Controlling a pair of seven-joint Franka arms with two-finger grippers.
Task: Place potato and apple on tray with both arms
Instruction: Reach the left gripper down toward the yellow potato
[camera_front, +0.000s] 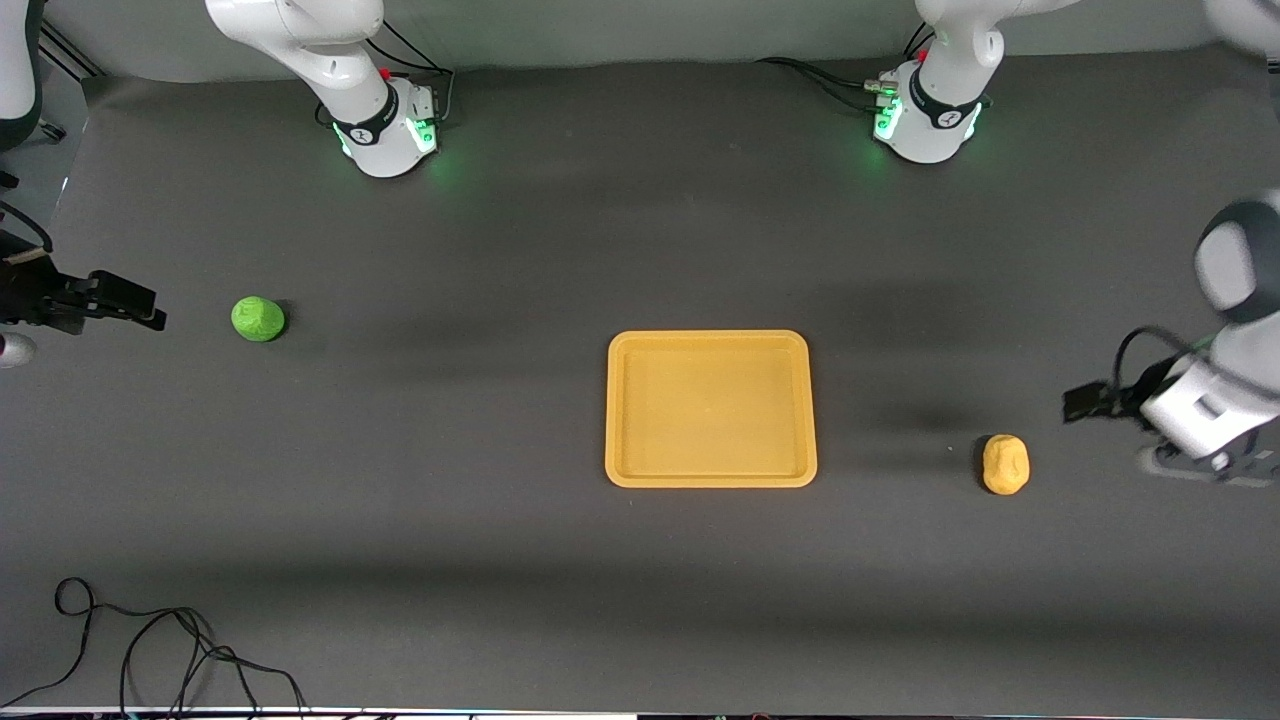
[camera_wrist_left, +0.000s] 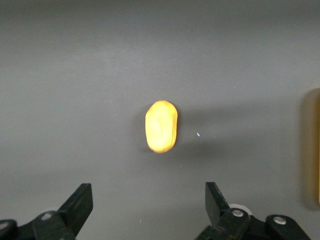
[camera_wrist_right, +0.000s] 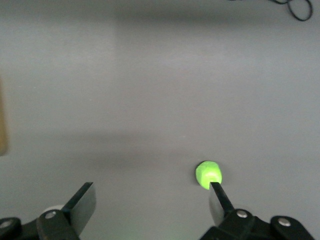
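Observation:
The yellow-orange tray (camera_front: 710, 480) lies at the table's middle with nothing on it. The green apple (camera_front: 258, 319) sits toward the right arm's end of the table. The potato (camera_front: 1005, 464) sits toward the left arm's end. My right gripper (camera_wrist_right: 152, 202) is open and empty, up in the air beside the apple (camera_wrist_right: 208, 174). It shows at the edge of the front view (camera_front: 135, 305). My left gripper (camera_wrist_left: 149, 205) is open and empty, up in the air beside the potato (camera_wrist_left: 161, 126). The left arm's wrist (camera_front: 1200, 410) hangs next to the potato.
A loose black cable (camera_front: 150, 650) lies near the table's front edge at the right arm's end. It also shows in the right wrist view (camera_wrist_right: 295, 7). The tray's rim shows at the edge of the left wrist view (camera_wrist_left: 312, 145).

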